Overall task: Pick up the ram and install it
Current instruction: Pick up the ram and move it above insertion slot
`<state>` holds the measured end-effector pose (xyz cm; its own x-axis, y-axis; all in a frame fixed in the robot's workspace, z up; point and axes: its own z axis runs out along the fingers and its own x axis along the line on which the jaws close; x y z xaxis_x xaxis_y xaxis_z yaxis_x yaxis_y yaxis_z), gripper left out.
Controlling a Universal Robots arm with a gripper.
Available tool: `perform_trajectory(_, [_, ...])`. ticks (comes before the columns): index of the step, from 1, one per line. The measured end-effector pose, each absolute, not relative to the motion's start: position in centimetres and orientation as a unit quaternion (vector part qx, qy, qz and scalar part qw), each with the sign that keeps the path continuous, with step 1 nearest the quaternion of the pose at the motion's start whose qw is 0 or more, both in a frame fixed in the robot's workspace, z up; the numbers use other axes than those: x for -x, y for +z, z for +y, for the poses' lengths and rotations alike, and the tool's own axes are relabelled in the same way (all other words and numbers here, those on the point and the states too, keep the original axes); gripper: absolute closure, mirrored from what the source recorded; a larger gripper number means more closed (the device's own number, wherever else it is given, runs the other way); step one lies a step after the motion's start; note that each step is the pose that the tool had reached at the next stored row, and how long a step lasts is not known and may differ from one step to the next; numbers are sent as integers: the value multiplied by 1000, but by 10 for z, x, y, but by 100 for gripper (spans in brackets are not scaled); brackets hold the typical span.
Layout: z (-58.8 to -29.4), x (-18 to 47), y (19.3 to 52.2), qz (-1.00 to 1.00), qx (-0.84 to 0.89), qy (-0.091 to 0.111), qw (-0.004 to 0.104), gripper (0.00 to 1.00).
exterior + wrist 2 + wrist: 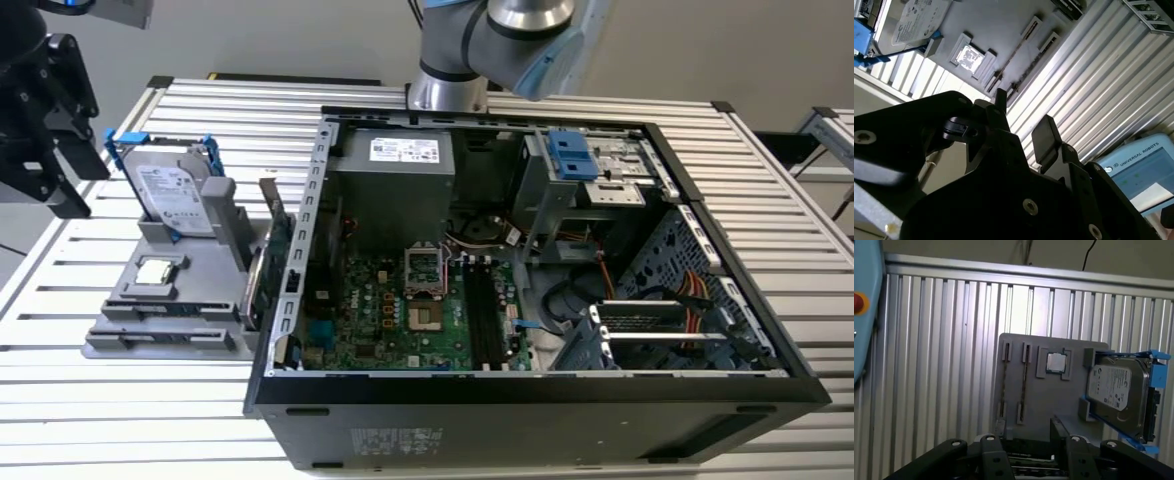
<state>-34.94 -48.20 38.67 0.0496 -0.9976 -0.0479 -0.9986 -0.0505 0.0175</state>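
Observation:
The ram (271, 250) is a thin dark stick standing on edge in the grey holder (167, 335), with the processor chip between it and the hard drive. In both wrist views it appears edge-on as a thin dark line in a holder slot (1025, 382) (1013, 57). My black gripper (51, 130) hangs at the exterior view's left, well above the table and apart from the holder. It is open, with nothing between its fingers (1021, 117) (1024, 440).
The holder also carries a silver hard drive with a blue bracket (174, 190) and a small square processor chip (158, 270). The open computer case (534, 250) lies at the exterior view's right, its motherboard memory slots (483, 320) exposed. A light blue pendant (1139, 170) lies beside the table.

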Motion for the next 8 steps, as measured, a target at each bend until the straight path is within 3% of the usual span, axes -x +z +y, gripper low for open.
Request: perform_trajectory(8, [-482, 349, 382, 695, 719, 23, 11, 0])
